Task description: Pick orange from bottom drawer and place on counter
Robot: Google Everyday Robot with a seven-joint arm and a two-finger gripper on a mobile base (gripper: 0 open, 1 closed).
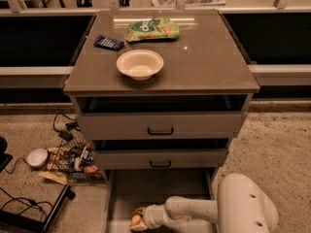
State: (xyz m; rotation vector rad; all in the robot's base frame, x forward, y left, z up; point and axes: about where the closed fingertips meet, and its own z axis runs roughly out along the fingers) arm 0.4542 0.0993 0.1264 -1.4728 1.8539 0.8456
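Observation:
The orange point(136, 220) lies on the floor of the pulled-out bottom drawer point(160, 186), near its front left. My gripper point(137, 220) is down in the drawer and reaches from the right, right at the orange, with the fruit at its tip. The white arm point(194, 208) runs back to a big white housing point(245, 205) at the lower right. The counter point(209, 57) is the glossy grey-brown cabinet top above.
A white bowl point(140, 63), a green snack bag point(152, 29) and a dark blue packet point(109, 42) lie on the counter. The two upper drawers point(160, 125) stand slightly open. Cables, snack packets point(73, 161) and a white round object point(37, 157) lie on the floor at left.

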